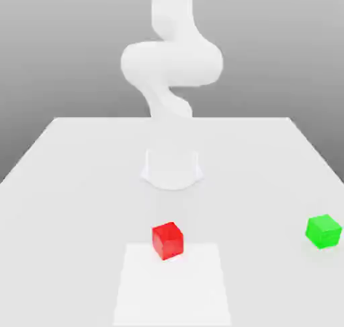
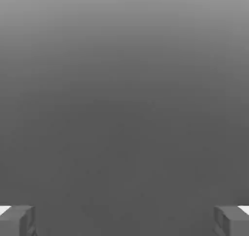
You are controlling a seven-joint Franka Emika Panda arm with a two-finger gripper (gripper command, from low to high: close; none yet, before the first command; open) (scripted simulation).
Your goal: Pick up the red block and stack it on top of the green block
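Observation:
The red block is a small glossy cube resting on the white table, near the front and a little left of centre in the exterior view. Far off toward the exterior view's right sits the green block, about level with the red one and well apart from it. In the hand view my gripper is open, its two grey fingertips spread wide with nothing between them and only plain grey background beyond.
The white arm rises from its round base at the middle of the table and leaves the exterior view at the top. A slightly brighter square patch marks the table's front, under the red block's near edge.

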